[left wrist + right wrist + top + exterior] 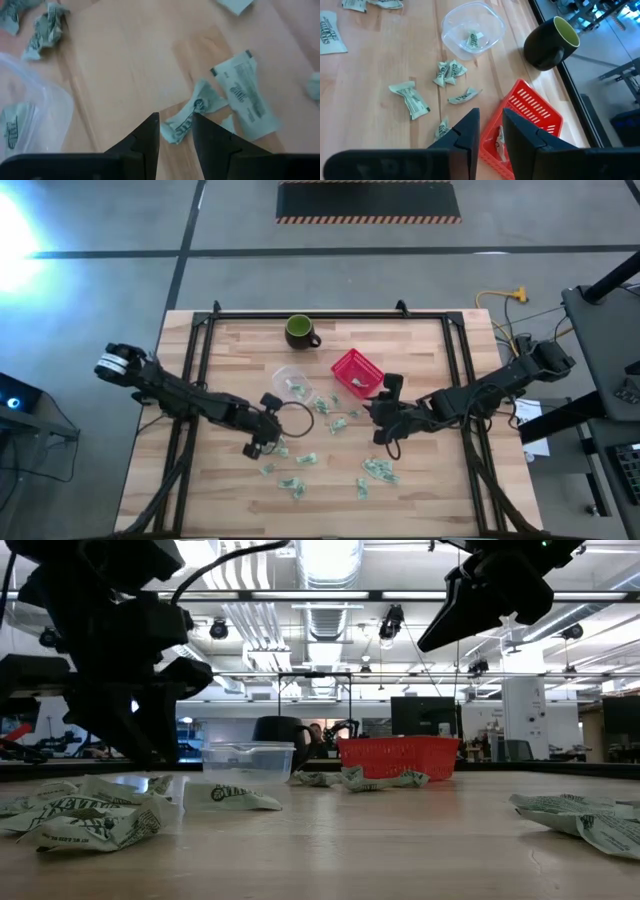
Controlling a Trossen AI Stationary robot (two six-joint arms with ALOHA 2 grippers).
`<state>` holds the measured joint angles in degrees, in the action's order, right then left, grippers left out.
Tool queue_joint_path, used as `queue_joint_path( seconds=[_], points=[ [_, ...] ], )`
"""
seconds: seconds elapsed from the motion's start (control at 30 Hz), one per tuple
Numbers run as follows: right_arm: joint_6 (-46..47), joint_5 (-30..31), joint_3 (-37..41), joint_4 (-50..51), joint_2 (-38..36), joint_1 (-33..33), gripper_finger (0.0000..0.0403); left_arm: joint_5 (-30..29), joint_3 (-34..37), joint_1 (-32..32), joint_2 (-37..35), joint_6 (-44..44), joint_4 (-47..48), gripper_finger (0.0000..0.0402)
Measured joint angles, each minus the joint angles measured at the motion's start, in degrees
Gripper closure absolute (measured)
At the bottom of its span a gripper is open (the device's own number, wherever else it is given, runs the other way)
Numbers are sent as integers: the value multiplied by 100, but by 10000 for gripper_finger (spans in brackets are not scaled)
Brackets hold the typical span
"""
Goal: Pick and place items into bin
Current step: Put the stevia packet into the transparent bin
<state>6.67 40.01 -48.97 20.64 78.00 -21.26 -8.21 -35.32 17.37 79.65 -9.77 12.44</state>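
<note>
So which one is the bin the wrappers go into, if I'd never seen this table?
Start at the dark green mug by the table's far edge. Just right of it and nearer the middle sits the red slatted basket, one wrapper already inside. Its neighbour, a tub also holding a wrapper, is clear plastic instead.

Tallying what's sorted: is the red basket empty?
Not empty. The right wrist view shows one wrapper inside the red basket, near its wall.

Two dark jointed arms, black cables alongside; left arm white-banded at base; tapered black fingers.
</note>
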Motion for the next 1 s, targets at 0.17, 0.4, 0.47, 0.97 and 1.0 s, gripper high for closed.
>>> queue_joint_path(
  seconds=[0.17,0.4,0.47,0.97,1.0],
  points=[
    [1,-2,0,0,-2,0,330,-22,-12,96,-11,34,-7,304],
    [17,-4,0,1,-1,0,330,-21,-12,151,132,-61,-200,304],
    [19,-3,0,1,-2,0,330,-21,-23,155,229,-78,-280,304],
    [40,-12,15,11,-2,0,330,51,-206,150,711,-109,-279,305],
    [42,-11,19,11,-2,0,330,88,-202,148,699,-101,-273,305]
  ],
)
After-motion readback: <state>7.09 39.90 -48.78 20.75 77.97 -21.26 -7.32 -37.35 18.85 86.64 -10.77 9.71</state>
